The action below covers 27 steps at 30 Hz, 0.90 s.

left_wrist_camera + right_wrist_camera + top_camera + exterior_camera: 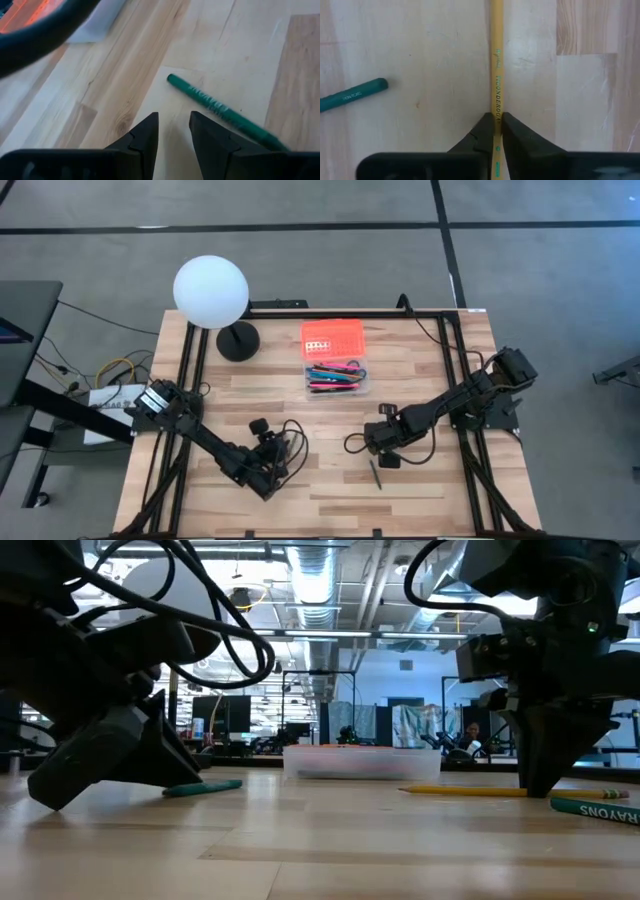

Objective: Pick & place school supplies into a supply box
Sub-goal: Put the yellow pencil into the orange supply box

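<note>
The right gripper (pixel 494 131) is clamped on a yellow pencil (pixel 496 60), its two fingertips pinching the shaft from either side low against the wooden bench (pixel 420 500), right of the bench's middle. Just beside it lies a teal crayon (pixel 353 94), on the boards nearer the front edge. The left gripper (pixel 173 131) hangs near the front-left part of the bench with its fingers parted and nothing between them; a green pen (pixel 220 111) lies on the wood just beside one fingertip. The supply box (pixel 336 378), its clear base holding pink, blue and black pens, sits toward the back edge at the middle, with its orange lid (pixel 332 335) behind it. A white globe lamp (pixel 211 293) stands at the back-left.
</note>
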Each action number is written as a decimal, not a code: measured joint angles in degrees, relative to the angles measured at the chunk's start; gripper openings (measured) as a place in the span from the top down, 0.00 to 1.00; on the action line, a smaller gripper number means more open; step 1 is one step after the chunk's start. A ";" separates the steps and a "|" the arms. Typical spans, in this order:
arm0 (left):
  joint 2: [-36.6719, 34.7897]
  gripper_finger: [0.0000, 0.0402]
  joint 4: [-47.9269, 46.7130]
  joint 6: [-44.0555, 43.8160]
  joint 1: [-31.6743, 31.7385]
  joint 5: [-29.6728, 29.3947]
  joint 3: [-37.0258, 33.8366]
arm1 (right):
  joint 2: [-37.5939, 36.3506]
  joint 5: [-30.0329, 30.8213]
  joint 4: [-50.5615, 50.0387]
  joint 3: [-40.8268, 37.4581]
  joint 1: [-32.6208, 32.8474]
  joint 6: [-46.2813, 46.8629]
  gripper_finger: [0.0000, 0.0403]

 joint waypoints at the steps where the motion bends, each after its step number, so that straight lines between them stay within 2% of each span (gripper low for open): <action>1: 0.02 0.72 0.08 0.18 0.00 0.20 0.00 | -0.02 0.01 0.00 0.00 0.00 -0.10 0.97; 10: 0.11 0.72 0.09 0.24 0.00 0.56 0.00 | -0.04 0.15 -0.24 0.04 0.09 -3.78 0.99; 15: 0.17 0.72 0.06 0.23 0.00 0.52 -0.02 | 0.02 2.60 -0.37 0.04 1.37 -5.99 1.00; 22: 0.21 0.72 -0.18 0.20 -0.02 0.48 -0.04 | 0.43 8.94 -2.74 1.81 3.69 -8.49 1.00; 27: 0.22 0.72 -0.18 0.20 -0.02 0.43 -0.04 | 0.63 16.54 -7.04 4.90 4.17 -10.52 1.00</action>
